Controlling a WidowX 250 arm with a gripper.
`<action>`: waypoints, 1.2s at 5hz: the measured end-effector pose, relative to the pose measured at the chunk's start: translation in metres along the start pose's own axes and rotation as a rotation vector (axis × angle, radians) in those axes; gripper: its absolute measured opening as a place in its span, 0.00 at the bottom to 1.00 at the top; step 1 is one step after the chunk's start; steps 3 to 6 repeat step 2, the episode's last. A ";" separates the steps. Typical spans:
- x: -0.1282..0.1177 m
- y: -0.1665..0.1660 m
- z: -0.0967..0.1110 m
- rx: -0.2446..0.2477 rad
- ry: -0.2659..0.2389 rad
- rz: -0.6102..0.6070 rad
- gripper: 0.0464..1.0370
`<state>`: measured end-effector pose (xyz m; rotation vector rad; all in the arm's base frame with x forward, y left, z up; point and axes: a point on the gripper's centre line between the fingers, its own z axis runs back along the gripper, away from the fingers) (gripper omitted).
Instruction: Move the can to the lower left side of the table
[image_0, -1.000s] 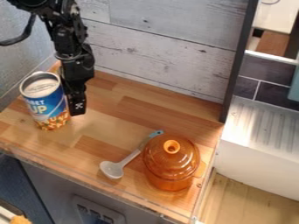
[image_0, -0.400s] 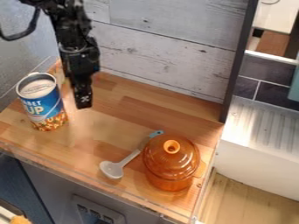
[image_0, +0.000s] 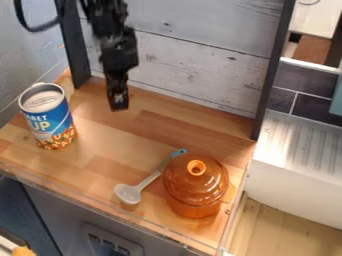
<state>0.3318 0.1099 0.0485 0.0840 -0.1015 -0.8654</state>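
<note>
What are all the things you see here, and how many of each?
Can: one, blue and white with orange near the bottom, at the left of the table
Spoon: one, pale grey with a blue handle tip, in front of the middle, beside the pot
Pot: one, clear orange, with a lid, at the right of the table
Table: one, brown wood, under them all
Back wall: one, grey boards, behind the table
Gripper: one, black, above the back of the table
Robot arm: one, black, coming from the top edge

1 can (image_0: 49, 120) left of spoon (image_0: 127, 194), pot (image_0: 194, 187)
</note>
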 end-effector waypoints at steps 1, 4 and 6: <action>0.002 -0.004 0.017 -0.005 0.046 -0.011 0.96; 0.002 -0.003 0.017 -0.003 0.047 -0.010 0.96; 0.002 -0.003 0.017 -0.003 0.047 -0.010 0.96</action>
